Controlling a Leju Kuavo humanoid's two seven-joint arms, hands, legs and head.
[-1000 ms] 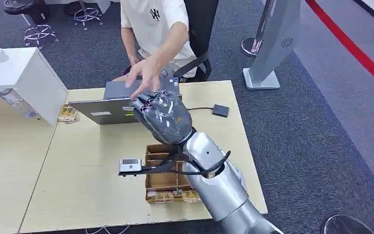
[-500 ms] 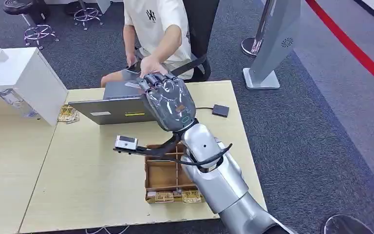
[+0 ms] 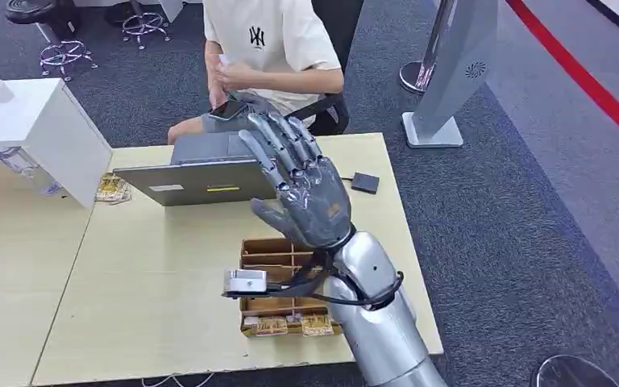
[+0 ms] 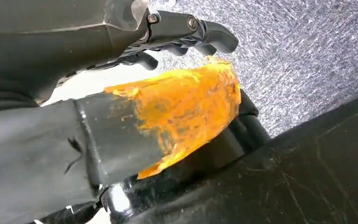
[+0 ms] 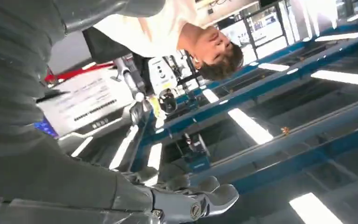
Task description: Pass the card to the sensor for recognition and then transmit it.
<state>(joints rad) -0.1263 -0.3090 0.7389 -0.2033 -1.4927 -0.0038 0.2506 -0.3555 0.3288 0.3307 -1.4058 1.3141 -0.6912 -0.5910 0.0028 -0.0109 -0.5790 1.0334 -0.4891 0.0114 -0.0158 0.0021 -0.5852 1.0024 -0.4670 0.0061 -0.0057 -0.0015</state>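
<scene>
My right hand [image 3: 302, 193] is raised over the table [image 3: 153, 274] with its fingers spread wide and nothing in them. The left hand [image 4: 177, 32] hangs down by the carpet; its fingers are open and nearly straight.

Nearest me on the table sits the tray [image 3: 270, 266], a wooden box with compartments, and cards [image 3: 286, 325] lie along its near edge. Beyond it stands the laptop [image 3: 201, 173], and to its right, near the far corner, a small dark sensor [image 3: 364, 183] on a cable.

Past the table edge the person [image 3: 270, 48] sits holding something pale up at chest level. I judge that to be the card [image 3: 224, 60], though it is too small to be sure.

A card should be light, thin, stiff and slick. I would pinch it by one short edge between thumb and fingertip, flat faces against the pads, leaving most of it free to pass over the sensor. Lying flat, it would be hard to lift.
</scene>
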